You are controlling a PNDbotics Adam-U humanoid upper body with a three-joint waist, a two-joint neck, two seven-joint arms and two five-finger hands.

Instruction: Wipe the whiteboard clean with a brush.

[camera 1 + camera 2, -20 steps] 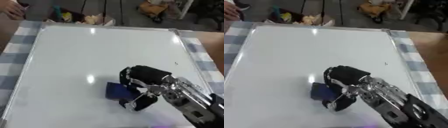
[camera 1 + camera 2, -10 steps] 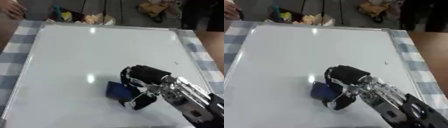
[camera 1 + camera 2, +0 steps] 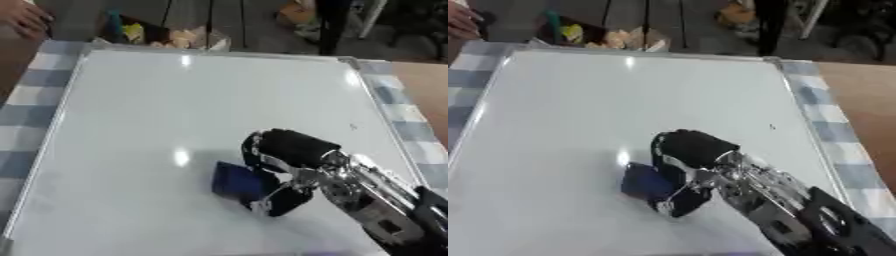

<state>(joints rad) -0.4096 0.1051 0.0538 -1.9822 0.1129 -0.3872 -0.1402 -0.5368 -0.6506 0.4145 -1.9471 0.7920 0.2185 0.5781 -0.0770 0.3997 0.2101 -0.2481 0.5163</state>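
Across a checked worktop (image 3: 26, 95) lies a large whiteboard (image 3: 201, 105), filling most of the view, glossy with light glare, mostly blank. Reaching in from the lower right over the board's lower middle: right hand (image 3: 284, 152), black and silver, fingers (image 3: 289, 197) curled round a dark blue brush (image 3: 234, 181). Pressed flat against the board, just left of the palm. Near the board's right edge, a tiny dark mark (image 3: 353, 127).

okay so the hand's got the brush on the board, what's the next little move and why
Probably keep closing the fingers round the brush to firm the grip before wiping off the small dark mark near the whiteboard's right edge. The right hand holds the brush flat on the lower middle of the board, and that mark is the only one visible.
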